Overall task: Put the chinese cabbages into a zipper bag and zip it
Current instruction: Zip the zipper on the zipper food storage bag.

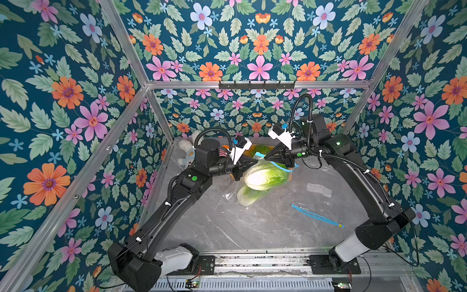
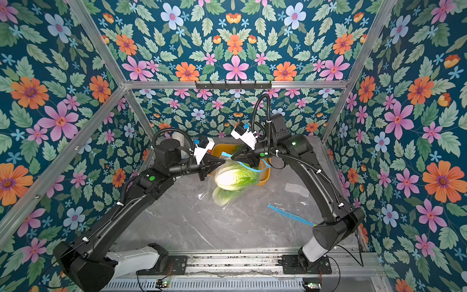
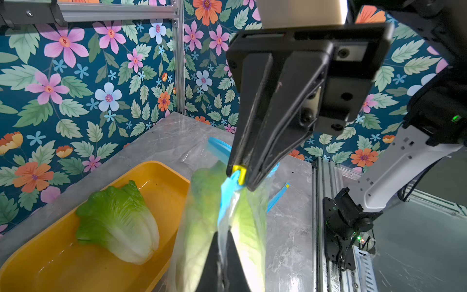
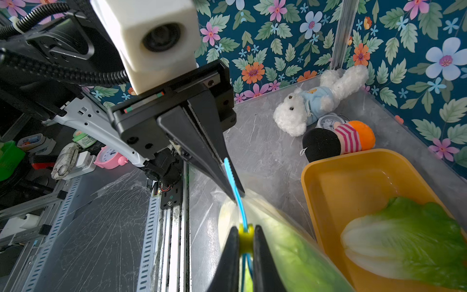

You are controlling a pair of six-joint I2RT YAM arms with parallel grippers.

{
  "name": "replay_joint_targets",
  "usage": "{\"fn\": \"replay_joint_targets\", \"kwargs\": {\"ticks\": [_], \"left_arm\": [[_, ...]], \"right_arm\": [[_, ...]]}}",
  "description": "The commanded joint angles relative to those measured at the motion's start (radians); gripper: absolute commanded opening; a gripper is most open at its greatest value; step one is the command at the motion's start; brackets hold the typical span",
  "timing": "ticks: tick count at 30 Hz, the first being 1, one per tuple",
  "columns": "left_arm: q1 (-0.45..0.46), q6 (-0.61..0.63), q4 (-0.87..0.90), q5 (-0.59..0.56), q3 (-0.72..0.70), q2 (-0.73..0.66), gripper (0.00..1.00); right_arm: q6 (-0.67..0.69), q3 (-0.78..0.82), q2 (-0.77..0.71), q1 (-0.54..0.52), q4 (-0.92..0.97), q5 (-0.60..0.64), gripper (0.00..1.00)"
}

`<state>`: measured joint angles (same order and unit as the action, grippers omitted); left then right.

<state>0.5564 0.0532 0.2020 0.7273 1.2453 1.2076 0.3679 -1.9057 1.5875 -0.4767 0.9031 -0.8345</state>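
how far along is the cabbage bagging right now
Done: two cabbages sit inside the zipper bag. In hand: left pincer pinches its blue zip strip, right pincer grips the yellow slider. Left: third cabbage lies in the yellow tray; zip not fully closed.

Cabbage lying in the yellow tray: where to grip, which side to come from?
Grip the cabbage across its middle, coming straight down from above. It lies on its side in the yellow tray, whose walls would likely block a sideways approach. Set the jaws across its short width, not base to leaf tips; the crinkly green end probably gives less solid hold.
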Motion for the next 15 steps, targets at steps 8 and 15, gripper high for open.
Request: {"fn": "replay_joint_targets", "kwargs": {"ticks": [8,15], "left_arm": [[-0.028,-0.091,-0.124,-0.086,-0.062,-0.089,0.00],[-0.071,-0.123,-0.107,-0.199,-0.084,-0.129,0.00]], "right_arm": [[-0.032,0.073,-0.062,0.052,0.015,0.043,0.05],[-0.068,0.141,-0.120,0.099,-0.013,0.054,0.04]]}}
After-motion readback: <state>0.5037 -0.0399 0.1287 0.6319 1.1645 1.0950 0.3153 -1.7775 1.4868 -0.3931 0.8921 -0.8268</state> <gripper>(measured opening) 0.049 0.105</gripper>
